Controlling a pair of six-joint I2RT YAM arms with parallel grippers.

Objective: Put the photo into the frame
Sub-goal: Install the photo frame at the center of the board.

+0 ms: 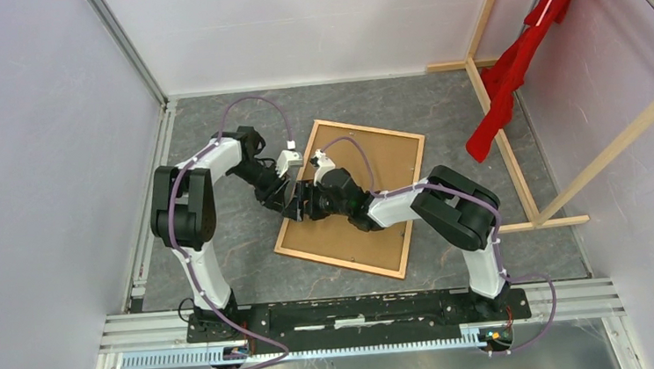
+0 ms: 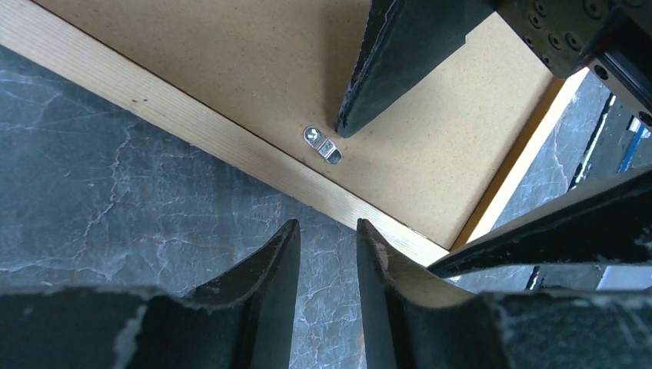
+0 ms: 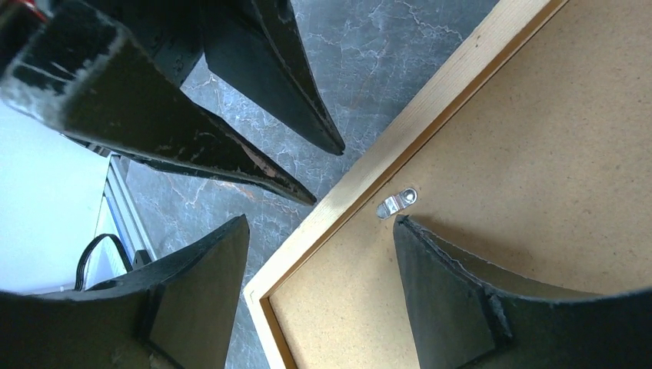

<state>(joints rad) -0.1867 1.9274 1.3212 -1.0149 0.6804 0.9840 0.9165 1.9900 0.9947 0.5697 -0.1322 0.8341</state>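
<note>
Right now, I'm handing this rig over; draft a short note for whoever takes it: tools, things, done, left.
Left tool: slightly open, empty, at the outer edge of the frame, left rail.
Right tool: open wide, empty, straddling that rail, one finger beside the metal clip.
The frame lies face down with the backing board in it. The photo is not in view; whether it sits under the board cannot be told.
Left to do: likely confirm the photo is in, then secure the clip.
</note>
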